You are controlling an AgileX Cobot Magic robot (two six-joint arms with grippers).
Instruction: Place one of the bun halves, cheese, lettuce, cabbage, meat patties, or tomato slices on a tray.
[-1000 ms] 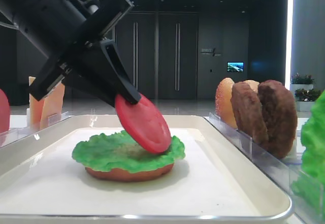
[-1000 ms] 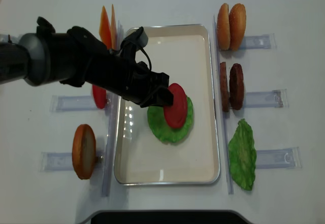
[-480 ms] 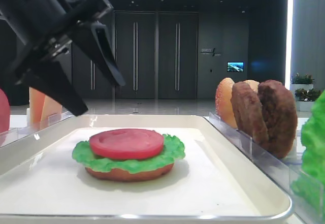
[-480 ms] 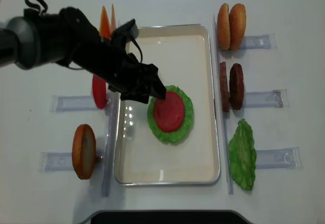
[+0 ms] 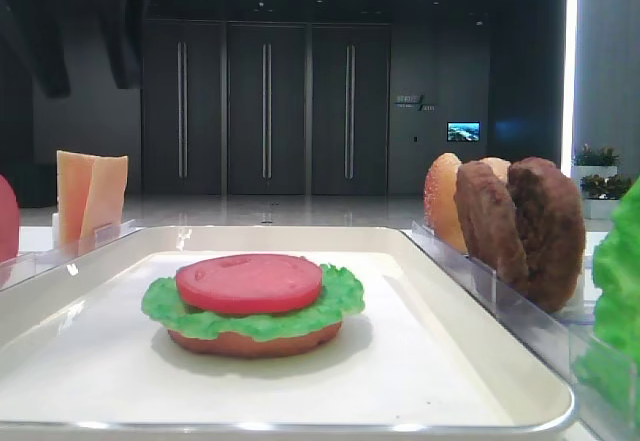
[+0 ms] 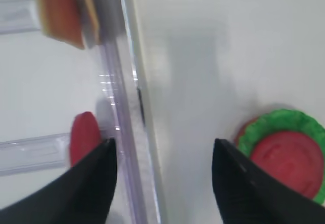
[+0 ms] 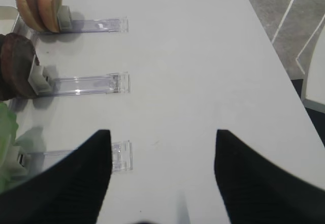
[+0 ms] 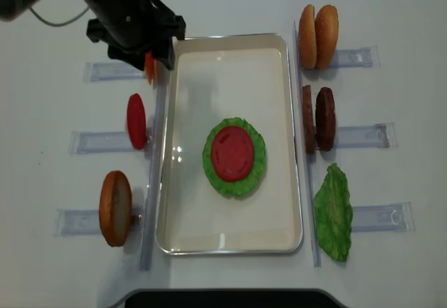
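Observation:
A red tomato slice (image 8: 232,153) lies flat on the green lettuce (image 8: 257,156), which sits on a bun half (image 5: 255,341) in the middle of the white tray (image 8: 230,242). Nothing touches the stack. My left gripper (image 6: 162,144) hangs open and empty high above the tray's left rim (image 6: 144,107). Its dark fingers (image 5: 125,21) show at the top left of the high exterior view. The left arm (image 8: 129,18) covers most of the cheese (image 5: 90,196). My right gripper (image 7: 162,132) is open over bare table, right of the holders.
Left of the tray stand an upright tomato slice (image 8: 136,121) and a bun half (image 8: 115,208) in clear holders. Right of it stand two bun halves (image 8: 318,35), two meat patties (image 8: 318,119) and a lettuce leaf (image 8: 333,212).
The left gripper opened and let go of the tomato slice, which now lies flat on the lettuce. The gripper then rose and drew back toward the tray's far left corner.

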